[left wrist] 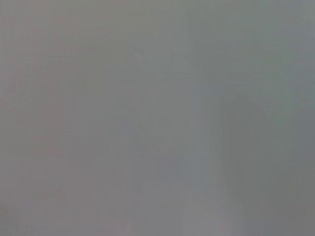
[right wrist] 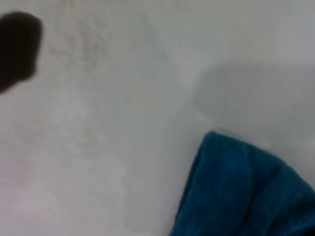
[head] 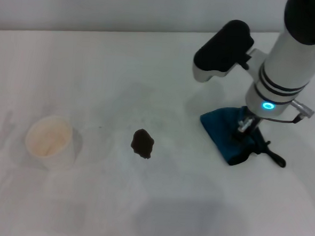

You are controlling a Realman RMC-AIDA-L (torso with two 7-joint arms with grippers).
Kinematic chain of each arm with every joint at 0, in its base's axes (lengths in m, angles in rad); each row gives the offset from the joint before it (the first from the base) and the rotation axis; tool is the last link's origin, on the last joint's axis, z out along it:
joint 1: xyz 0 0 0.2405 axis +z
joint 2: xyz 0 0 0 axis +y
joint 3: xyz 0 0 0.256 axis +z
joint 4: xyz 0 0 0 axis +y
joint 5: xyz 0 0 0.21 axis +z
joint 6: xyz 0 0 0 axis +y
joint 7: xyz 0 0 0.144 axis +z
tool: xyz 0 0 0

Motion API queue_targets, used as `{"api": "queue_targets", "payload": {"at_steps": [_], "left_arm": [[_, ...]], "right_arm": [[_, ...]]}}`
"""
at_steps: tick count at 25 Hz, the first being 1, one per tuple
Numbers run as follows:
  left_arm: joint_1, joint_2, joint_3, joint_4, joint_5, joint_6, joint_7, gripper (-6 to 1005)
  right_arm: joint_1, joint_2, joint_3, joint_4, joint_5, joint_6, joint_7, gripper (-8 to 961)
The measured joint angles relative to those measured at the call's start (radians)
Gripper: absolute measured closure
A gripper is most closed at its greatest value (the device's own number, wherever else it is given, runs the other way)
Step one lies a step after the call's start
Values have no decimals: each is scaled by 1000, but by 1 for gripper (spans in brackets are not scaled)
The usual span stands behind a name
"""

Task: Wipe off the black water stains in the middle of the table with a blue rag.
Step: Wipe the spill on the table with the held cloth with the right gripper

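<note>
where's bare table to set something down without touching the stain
Bare table spans the far side, behind the paper cup and black water stains; the near edge is also free. It is crowded at the right, where the right gripper meets the blue rag.

The folded teal-blue cloth rag [head: 226, 134] has 1 black loop cord [head: 272, 155]. The irregular blotch of stain [head: 142, 143] is dark brown-black on the plain matte white table [head: 123, 68]. The round paper cup [head: 50, 141] is off-white with a cream inside.
</note>
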Motion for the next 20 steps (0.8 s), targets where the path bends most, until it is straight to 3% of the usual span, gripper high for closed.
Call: {"api": "queue_targets", "payload": {"at_steps": [13, 20], "left_arm": [[1, 1, 1, 0, 0, 0, -2, 133], [3, -1, 4, 0, 0, 0, -3, 134]], "right_arm": [[140, 1, -230, 4, 210, -81, 64, 885], [229, 1, -409, 11, 314, -146, 147, 888]]}}
